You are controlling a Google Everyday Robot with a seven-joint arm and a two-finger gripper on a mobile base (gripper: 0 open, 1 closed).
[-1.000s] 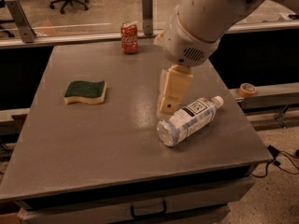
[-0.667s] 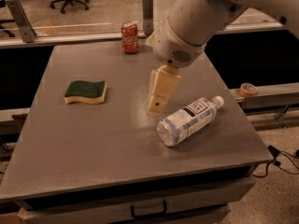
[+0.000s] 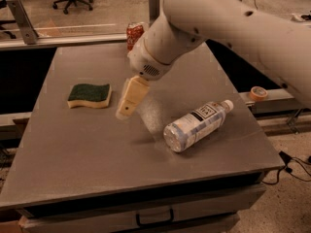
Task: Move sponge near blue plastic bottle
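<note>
The sponge (image 3: pixel 89 95), dark green top over pale yellow foam, lies flat on the grey table (image 3: pixel 87 149) at the left. The blue plastic bottle (image 3: pixel 196 124), clear with a white cap and a white-and-dark label, lies on its side at the right of the table. My gripper (image 3: pixel 128 101) hangs from the white arm above the table's middle, just right of the sponge and left of the bottle. It touches neither and holds nothing.
A red soda can (image 3: pixel 134 33) stands at the table's far edge, partly behind my arm. A roll of tape (image 3: pixel 259 92) sits on a ledge to the right. Office chairs stand on the floor behind. The table's front edge has a drawer.
My gripper has moved left, away from the bottle and toward the sponge. The sponge, bottle and can have not moved.
</note>
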